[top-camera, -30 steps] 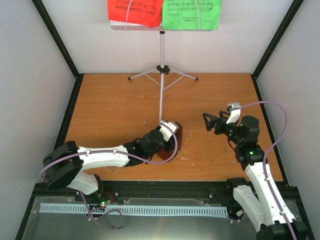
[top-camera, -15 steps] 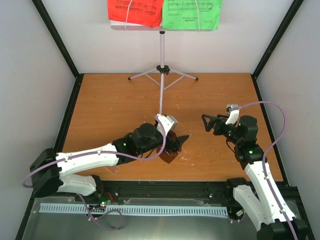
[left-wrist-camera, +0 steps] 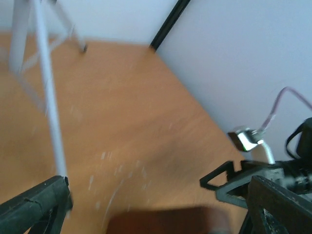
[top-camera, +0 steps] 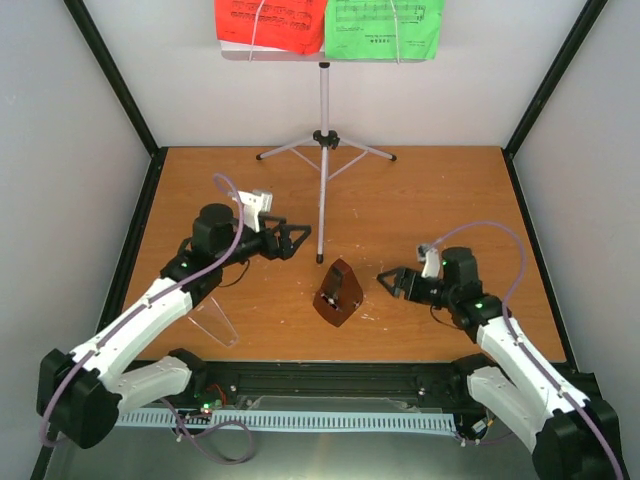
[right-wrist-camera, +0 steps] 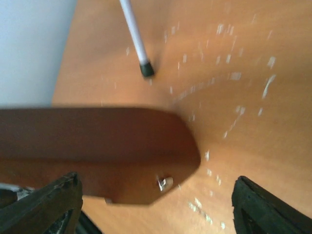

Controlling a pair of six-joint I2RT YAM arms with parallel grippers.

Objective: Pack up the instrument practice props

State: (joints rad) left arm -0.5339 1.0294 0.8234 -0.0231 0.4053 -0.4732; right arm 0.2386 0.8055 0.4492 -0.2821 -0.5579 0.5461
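The dark-brown pyramid metronome rests on the wooden table near the front centre, with nothing gripping it. A clear cover lies apart from it to the left. My left gripper is open, up and left of the metronome, beside the stand's long leg. My right gripper is open and points at the metronome's right side, a small gap away. In the right wrist view the metronome lies just ahead of the open gripper. Red sheet and green sheet rest on the silver stand's tray.
The tripod legs spread at the back of the table. Black frame posts and white walls close in both sides. The left wrist view is blurred, with the stand leg and the right gripper in it.
My left gripper opened, let go of the metronome and swung back to the upper left. The right arm came down and left toward the metronome, which now rests free on the table.
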